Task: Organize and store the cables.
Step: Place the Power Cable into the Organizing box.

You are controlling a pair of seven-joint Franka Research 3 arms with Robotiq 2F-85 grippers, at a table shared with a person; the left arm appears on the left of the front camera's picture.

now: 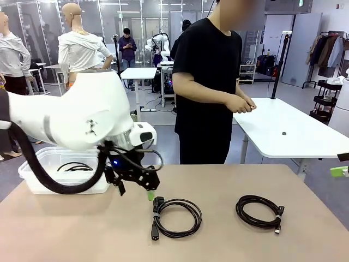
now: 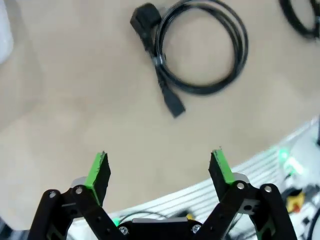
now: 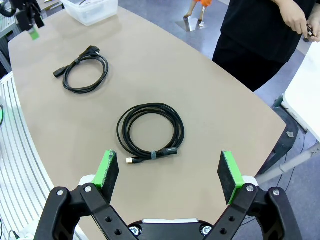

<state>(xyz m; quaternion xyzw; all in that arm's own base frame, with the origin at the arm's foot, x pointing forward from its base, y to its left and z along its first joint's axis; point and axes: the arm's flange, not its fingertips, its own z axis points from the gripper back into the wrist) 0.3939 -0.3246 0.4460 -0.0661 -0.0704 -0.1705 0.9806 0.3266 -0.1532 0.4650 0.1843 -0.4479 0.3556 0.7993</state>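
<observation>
Across the tabletop (image 1: 65,234) in the front view, the left gripper (image 1: 136,192) hangs low with its jaws spread wide and nothing in them. It sits just short of the plug-ended cable (image 1: 157,217), which lies coiled flat near the middle. That looks like the next pick, being the closer of the two loose coils. The slim cable (image 1: 240,210) sits well apart to the right, also on bare surface. Behind the arm, the clear bin (image 1: 32,183) at the far left corner already holds a stored coil (image 1: 75,166), so that's evidently where these are headed. The person's hands (image 1: 242,103) are held together at the waist on the far side, off the tabletop, leaving the work to the arms. Over to the left wrist: both green pads gape over bare surface, with the plug-ended cable (image 2: 160,65) ahead of them, not yet between them. The tied bundle by the plug looks the sensible place to pinch, since a single loop might let the coil spill. Now the right wrist: the right gripper (image 3: 170,172) is up high, jaws fully apart and empty, looking down on the slim cable (image 3: 165,151), whose band keeps the loops together. Farther off lie the plug-ended cable (image 3: 75,62) and the clear bin (image 3: 95,17).
</observation>
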